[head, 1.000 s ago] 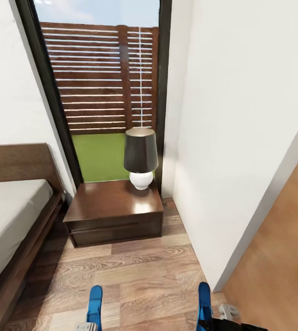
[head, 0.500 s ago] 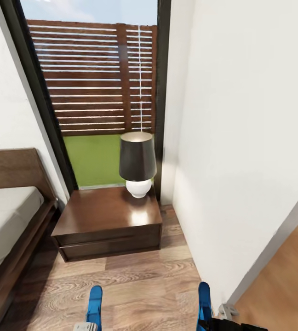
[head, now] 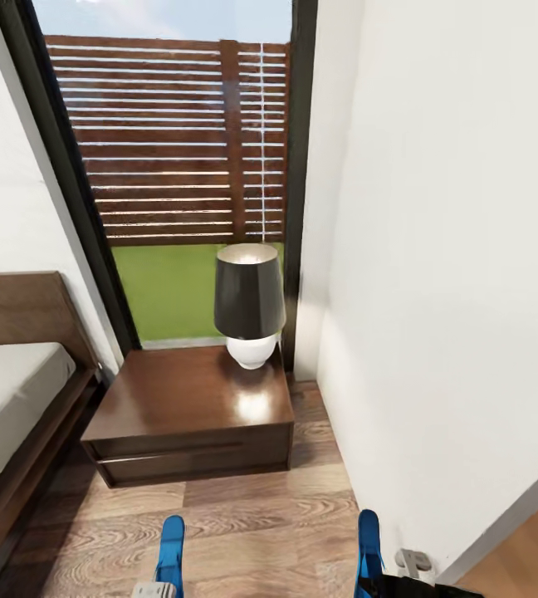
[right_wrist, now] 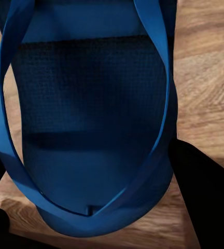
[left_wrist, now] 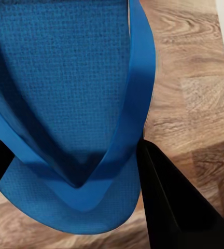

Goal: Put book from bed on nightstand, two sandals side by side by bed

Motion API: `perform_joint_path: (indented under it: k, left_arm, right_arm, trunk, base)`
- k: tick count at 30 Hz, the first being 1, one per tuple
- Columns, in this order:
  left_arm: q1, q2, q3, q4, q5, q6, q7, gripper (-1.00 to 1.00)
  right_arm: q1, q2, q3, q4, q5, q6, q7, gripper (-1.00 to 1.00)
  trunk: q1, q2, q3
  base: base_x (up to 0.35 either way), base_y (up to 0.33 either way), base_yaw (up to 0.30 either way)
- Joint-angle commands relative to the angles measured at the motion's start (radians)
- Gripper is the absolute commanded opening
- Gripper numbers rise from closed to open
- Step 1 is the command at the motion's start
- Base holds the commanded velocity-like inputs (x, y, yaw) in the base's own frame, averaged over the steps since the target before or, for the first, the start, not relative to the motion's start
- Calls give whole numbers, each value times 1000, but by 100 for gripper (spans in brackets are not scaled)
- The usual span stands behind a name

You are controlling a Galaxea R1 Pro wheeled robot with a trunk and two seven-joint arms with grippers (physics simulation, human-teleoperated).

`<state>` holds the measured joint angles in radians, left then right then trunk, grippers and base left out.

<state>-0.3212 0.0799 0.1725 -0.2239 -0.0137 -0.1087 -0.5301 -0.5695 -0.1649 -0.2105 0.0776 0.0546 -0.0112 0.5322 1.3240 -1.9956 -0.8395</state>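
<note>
You've got one blue sandal in each gripper. Left wrist cam: left gripper (left_wrist: pixel 73 171) w/ black fingers (left_wrist: pixel 169 202) clamped on either side of the left sandal (left_wrist: pixel 65 78), wood floor (left_wrist: pixel 195 78) behind it. Right wrist cam: same deal, right gripper (right_wrist: pixel 99 176) grasping the right sandal (right_wrist: pixel 91 104). Head cam shows both sandal tips at the bottom edge, approx center. Nightstand (head: pixel 190 399) sits mid-frame w/ a dark-shaded lamp (head: pixel 249 303) on top, bed (head: pixel 12 390) at lower left, window (head: pixel 169 166) up top.
</note>
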Motion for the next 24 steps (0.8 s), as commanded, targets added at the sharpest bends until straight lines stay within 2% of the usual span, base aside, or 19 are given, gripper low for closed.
perform_joint_path:
  k: [1, 24]
  left_arm:
    - [-1, 0, 5, 1, -3, -3, -5, -100]
    - [-1, 0, 5, 2, -3, -3, -5, -100]
  right_arm:
    - [-1, -1, -9, 2, 5, -1, 3, -100]
    - [-1, -1, -9, 3, 5, -1, 2, -100]
  trunk:
    - [0, 0, -1]
    - [0, 0, -1]
  base:
    - [31, -8, 270]
    - [2, -1, 286]
